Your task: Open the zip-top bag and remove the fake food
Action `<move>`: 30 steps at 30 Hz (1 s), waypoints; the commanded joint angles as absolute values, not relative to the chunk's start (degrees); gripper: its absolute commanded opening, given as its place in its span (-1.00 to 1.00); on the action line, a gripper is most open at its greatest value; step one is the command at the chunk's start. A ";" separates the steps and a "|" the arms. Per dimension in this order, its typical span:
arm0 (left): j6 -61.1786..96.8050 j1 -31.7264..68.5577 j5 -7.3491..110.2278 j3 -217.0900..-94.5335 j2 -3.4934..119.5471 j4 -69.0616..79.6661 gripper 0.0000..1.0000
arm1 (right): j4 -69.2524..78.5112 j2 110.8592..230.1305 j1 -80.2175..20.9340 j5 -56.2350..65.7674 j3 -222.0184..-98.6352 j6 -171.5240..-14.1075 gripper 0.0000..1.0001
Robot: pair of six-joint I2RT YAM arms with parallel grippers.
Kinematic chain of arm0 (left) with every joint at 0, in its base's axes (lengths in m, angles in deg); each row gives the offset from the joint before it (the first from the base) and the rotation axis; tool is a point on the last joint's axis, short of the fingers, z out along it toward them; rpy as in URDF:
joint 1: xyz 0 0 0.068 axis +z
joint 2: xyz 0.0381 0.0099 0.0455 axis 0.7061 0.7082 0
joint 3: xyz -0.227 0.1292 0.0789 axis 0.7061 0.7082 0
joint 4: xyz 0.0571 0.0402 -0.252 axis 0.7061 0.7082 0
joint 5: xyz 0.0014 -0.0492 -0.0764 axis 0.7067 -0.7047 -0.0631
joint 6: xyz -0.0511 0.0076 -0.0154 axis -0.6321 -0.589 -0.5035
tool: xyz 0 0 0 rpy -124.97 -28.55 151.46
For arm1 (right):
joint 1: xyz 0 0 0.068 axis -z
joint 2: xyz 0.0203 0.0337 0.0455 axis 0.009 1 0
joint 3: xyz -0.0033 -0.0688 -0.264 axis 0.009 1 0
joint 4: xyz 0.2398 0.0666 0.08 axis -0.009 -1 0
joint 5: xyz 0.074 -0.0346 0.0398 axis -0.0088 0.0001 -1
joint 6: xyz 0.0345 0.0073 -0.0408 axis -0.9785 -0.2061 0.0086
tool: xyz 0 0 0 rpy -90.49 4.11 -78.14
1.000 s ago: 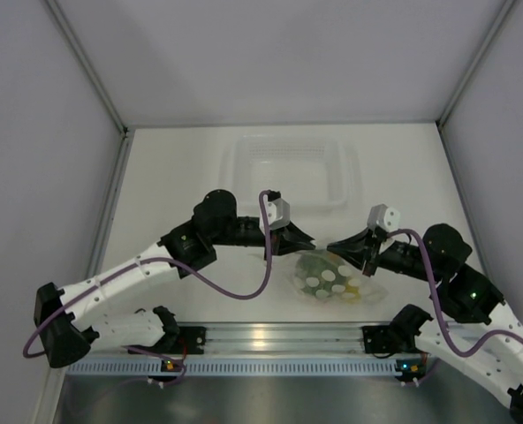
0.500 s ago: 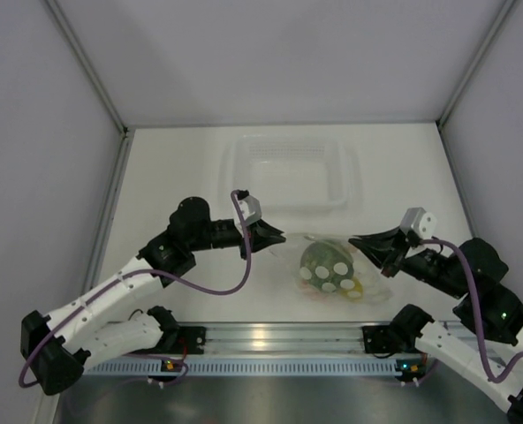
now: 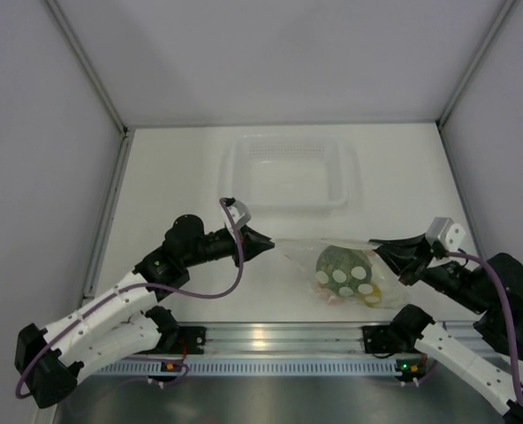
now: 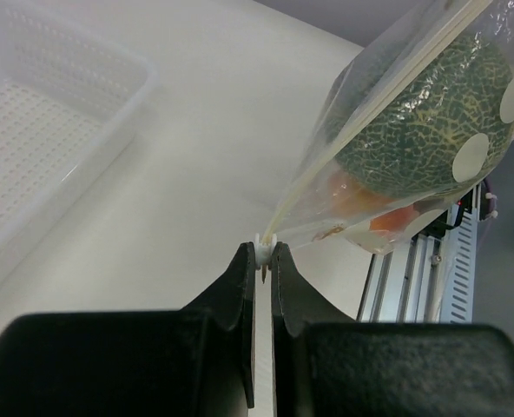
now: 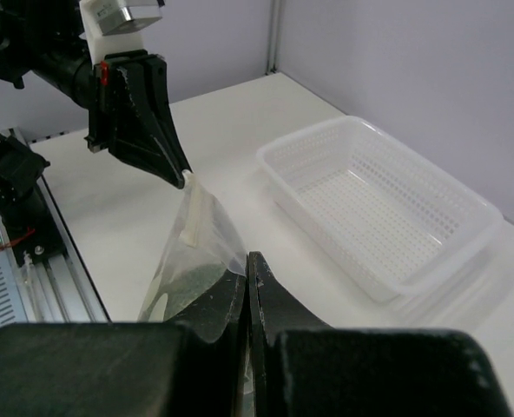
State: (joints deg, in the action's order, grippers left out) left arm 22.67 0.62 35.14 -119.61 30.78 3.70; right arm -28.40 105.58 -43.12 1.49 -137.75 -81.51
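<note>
White desk (image 3: 173,177). Clear floppy zip-top bag (image 3: 299,256) strung between left pincer (image 3: 269,242) and right pincer (image 3: 378,247), front-centre, both clenched on its top corners. Thin slippery film, mottled green melon (image 3: 339,265) weighs it down; hold stiffer zip strip imo.

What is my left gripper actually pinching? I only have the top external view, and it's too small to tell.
Observer: In the left wrist view, the left gripper is shut on the end of the zip strip, at a corner of the zip-top bag.
Operator: And the right side?
Observer: The right wrist view shows the right gripper shut on the bag's clear plastic, facing the left gripper's tip.
Operator: Anything under the melon?
Observer: Yes. The left wrist view shows an orange-red fruit below the melon, against the bag's lower edge.
</note>
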 commanded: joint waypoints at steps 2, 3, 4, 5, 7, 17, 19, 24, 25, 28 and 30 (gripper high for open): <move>20.17 1.41 38.69 -117.40 28.33 1.87 -1.00 | -26.77 104.53 -43.84 3.62 -141.30 -80.73 -1.00; 20.16 1.41 39.04 -117.22 28.15 1.87 -1.00 | -26.77 104.62 -43.84 3.79 -141.21 -80.81 -1.00; 19.99 1.41 39.57 -117.04 28.24 1.87 -1.00 | -26.77 104.62 -43.84 3.79 -140.95 -80.99 -1.00; 19.64 1.41 39.57 -117.13 28.24 1.96 -1.00 | -26.51 104.88 -43.84 3.45 -140.68 -81.08 -1.00; 19.03 1.41 35.74 -117.91 29.02 1.87 -0.51 | -26.24 105.41 -43.84 1.09 -139.81 -81.34 -1.00; 19.99 1.32 28.84 -127.14 30.61 -1.03 0.32 | -23.52 108.66 -43.84 -6.48 -136.46 -80.47 -1.00; 20.77 1.32 29.20 -128.37 32.09 -2.26 0.33 | -23.60 109.45 -43.84 -7.98 -136.11 -80.29 -1.00; 22.71 0.88 23.41 -130.93 37.28 -4.45 0.23 | -23.34 110.42 -43.84 -9.56 -136.11 -80.29 -1.00; 23.24 0.62 22.36 -130.93 37.72 -5.42 0.22 | -23.08 110.59 -43.84 -9.57 -136.11 -80.46 -1.00; 23.50 -0.70 17.79 -129.96 39.31 -7.79 0.22 | -22.81 110.95 -43.93 -10.27 -136.11 -80.64 -1.00; 23.24 -0.87 16.38 -129.52 40.18 -9.64 0.22 | -22.72 111.21 -43.84 -10.53 -136.20 -80.64 -1.00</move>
State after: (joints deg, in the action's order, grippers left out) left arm 21.99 -0.23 22.27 -129.40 39.70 -2.97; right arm -28.66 110.54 -43.12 -8.80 -135.67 -81.03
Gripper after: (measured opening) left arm 0.612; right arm 0.005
